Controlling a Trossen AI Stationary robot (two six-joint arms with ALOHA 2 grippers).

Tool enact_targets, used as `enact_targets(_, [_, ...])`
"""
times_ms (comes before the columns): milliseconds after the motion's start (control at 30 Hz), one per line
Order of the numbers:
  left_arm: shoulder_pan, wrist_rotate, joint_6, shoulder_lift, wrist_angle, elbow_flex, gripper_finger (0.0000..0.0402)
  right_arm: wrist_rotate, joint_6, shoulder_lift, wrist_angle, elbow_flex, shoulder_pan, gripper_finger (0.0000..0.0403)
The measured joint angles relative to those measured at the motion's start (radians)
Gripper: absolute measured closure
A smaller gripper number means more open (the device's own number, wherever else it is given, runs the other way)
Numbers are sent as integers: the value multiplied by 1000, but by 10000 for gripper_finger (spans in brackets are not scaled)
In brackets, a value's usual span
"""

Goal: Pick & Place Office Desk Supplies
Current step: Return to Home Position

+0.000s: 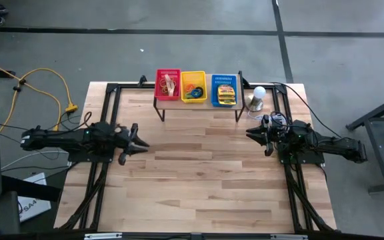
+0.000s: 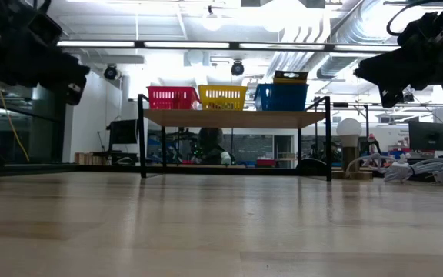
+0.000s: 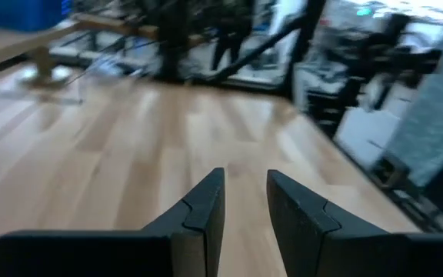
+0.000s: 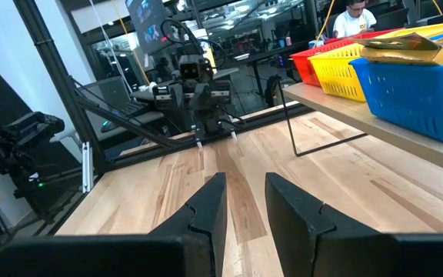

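1. Ref pt = the shelf (image 1: 199, 107), at the far edge of the table (image 1: 199, 193). Three bins sit on top of it side by side: red bin (image 1: 168, 85) at one end, yellow bin (image 1: 193, 87) in the middle, blue bin (image 1: 224, 90) at the other end.
2. Supplies are all up on the shelf, inside the bins: tan rubber bands (image 1: 170, 83) in the red, small coloured rings (image 1: 193, 93) in the yellow, flat yellow-and-green crayon boxes (image 1: 226, 94) in the blue. No loose item shows on the wood in front of the shelf.
3. Left gripper (image 1: 141, 141): in front of the shelf, out past its red-bin end, well apart from it, above bare wood. Wrist view shows a narrow gap btwn the fingers w/ nothing in it.
4. Right gripper (image 1: 251, 133): in front of the shelf's blue-bin end, near it. A white bulb (image 1: 259, 93) stands just beside that same end. Fingers narrowly parted, empty.
5. Progress, my read: sorting and shelving look done, since every bin is filled and placed. The only thing left is parking the arms.
6. Both arms lie low at opposite sides in front of the shelf, tips facing each other, so prob. at or v. close to the rest pose. Nothing more to grasp, as far as I can tell.
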Motion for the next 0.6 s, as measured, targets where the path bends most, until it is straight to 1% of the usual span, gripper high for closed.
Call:
enact_targets(67, [0,17,6,-33,-2,0,307,0,0,0,0,0,0,323])
enact_targets(400, [0,1,35,-130,-11,0,307,0,0,0,0,0,0,323])
enact_targets(467, [0,-32,23,-142,-15,0,307,0,0,0,0,0,0,323])
enact_targets(600, [-4,-138,-31,-145,-33,0,307,0,0,0,0,0,0,323])
